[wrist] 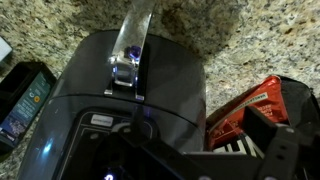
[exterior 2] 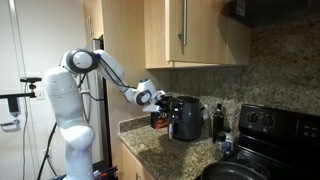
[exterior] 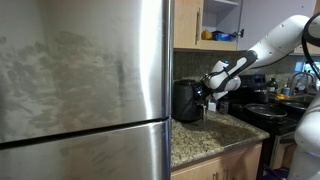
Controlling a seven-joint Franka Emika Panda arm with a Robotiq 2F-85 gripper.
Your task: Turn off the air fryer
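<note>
Air fryer (exterior: 185, 100) sits on the stone counter (exterior: 205, 135), between the big fridge (exterior: 80, 80) and the stove (exterior: 268, 112). The claw (exterior: 207, 90) is up by the top of the fryer, at the front. It is touching the fryer or just beside it; I cannot tell which.

In the wrist view the claw looks down on the fryer, which fills most of the picture. The shiny front panel is at the bottom of that picture, right under the claw. The handle (wrist: 130, 50) sticks out at the far end, toward the top of the picture. So the fryer's front runs from the claw down to the handle.

Dark claw parts cross the shiny panel, and the claw is wide open. It seems to hold nothing.

I think the off button is on the shiny front panel, though the marks there are too small to read. If so, the next move is a short push in toward the fryer's front, not a reach to the side. A red thing (wrist: 245, 105) lies just right of the fryer and should be left alone.
</note>
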